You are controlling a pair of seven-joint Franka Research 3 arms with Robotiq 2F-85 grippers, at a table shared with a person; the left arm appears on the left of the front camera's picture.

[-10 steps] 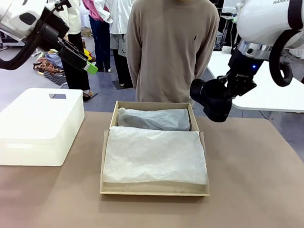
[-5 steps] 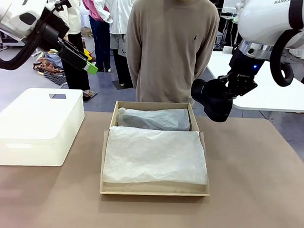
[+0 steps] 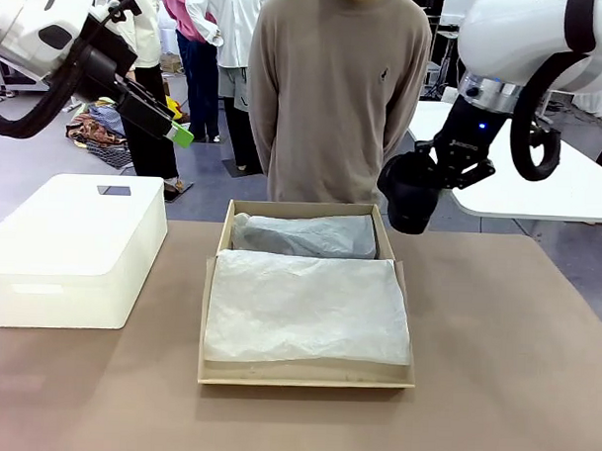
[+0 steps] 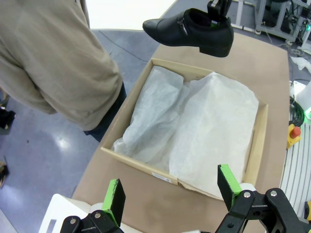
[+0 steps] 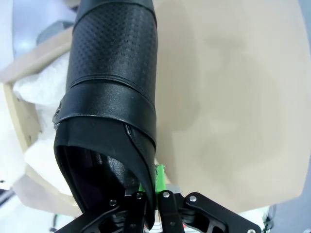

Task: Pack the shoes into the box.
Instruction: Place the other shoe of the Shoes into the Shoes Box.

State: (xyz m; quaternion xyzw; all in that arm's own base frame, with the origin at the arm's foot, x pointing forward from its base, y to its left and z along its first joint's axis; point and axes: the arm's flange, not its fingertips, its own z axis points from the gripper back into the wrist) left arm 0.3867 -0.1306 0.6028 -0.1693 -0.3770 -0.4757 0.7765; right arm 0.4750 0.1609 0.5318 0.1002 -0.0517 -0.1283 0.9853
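While right jaws clench a black leather shoe (image 4: 192, 30) by its collar near the brown cardboard box (image 3: 306, 376), left jaws released, that thin pinch may slip.

Glossy grey floor (image 3: 36, 162); a white table (image 3: 549, 195) stands far right.

White lidded bin (image 3: 73, 247) on brown table (image 3: 513, 371), left side; person (image 3: 335, 88), beige sweater, at far edge.
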